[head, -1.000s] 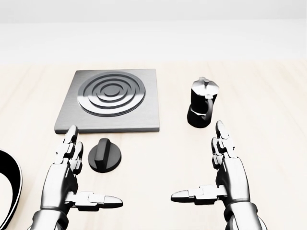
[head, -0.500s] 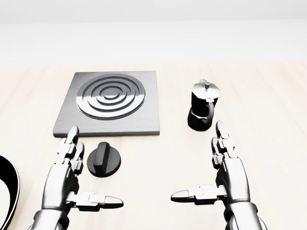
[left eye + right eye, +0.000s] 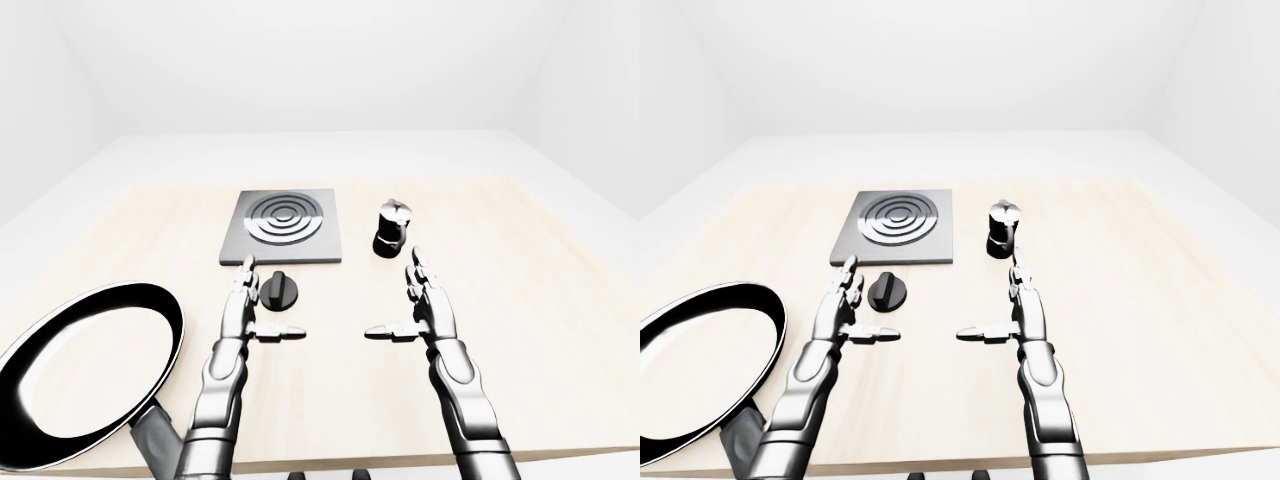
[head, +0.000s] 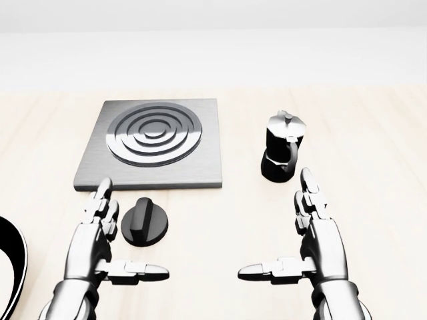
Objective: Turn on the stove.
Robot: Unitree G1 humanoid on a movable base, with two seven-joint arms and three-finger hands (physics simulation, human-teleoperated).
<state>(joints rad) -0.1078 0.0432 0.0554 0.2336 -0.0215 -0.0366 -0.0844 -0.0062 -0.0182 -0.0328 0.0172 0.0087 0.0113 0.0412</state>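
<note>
- A black pan [image 3: 85, 370] lies at the far left of a pale wooden table [image 3: 560, 300].
- The left hand [image 4: 93, 243] hovers with fingers spread, thumb pointing right, just left of the knob [image 4: 145, 223].
- The knob sits below the stove [image 4: 155, 141], near its lower edge.
- The right hand [image 4: 317, 240] is spread too, below a moka pot [image 4: 282, 145].

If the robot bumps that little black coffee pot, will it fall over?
Probably it could. The coffee pot is taller than its base is wide, with a handle sticking out one side, so a knock near the lid might tip it. A low push near the base would more likely slide it across the smooth wooden table. It looks stiff, not squashy.
</note>
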